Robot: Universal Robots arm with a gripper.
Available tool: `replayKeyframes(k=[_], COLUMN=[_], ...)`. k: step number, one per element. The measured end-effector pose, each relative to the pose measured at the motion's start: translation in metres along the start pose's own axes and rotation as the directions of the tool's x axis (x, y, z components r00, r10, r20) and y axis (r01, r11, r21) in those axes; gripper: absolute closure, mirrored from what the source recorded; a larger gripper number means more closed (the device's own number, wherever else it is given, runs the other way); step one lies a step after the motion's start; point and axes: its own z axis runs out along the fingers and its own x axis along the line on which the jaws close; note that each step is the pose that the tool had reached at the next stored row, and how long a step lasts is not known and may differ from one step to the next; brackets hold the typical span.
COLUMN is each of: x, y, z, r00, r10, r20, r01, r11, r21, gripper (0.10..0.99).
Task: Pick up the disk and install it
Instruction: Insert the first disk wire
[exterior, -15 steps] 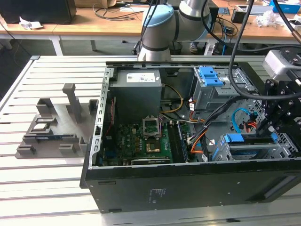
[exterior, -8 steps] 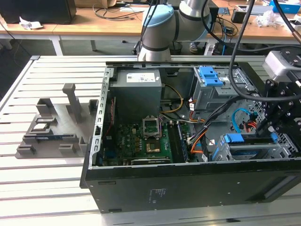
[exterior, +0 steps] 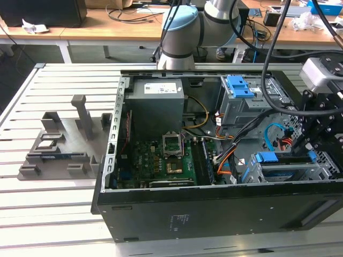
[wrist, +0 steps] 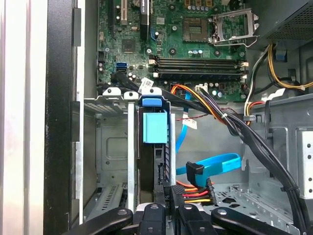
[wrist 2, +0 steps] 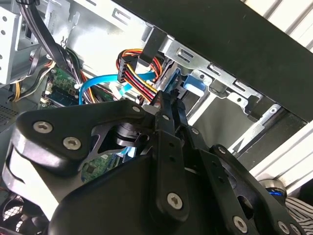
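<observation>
Gripper (wrist: 166, 192) fingers closed on disk (wrist: 155, 147) edge (first wrist view); exterior hides grasp.

Open black computer case (exterior: 214, 211): green motherboard (exterior: 161, 160), grey power supply (exterior: 156, 101), blue cable (wrist: 215, 164), possibly SATA; grey fixture (exterior: 59, 147) alongside.

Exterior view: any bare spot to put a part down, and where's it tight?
Free: slatted table in front of the grey fixture. Crowded: inside the case, where cables run between motherboard and drive cage, with the claw over the cage.
</observation>
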Motion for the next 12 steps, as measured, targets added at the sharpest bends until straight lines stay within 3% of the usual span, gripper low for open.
replayKeyframes(k=[12], x=[0.0038], y=[0.0001], z=[-0.0019], r00=[1.0000], r10=[0.000], r20=[-0.0002], r01=[0.000], r11=[1.0000], r21=[0.000], gripper=[0.918])
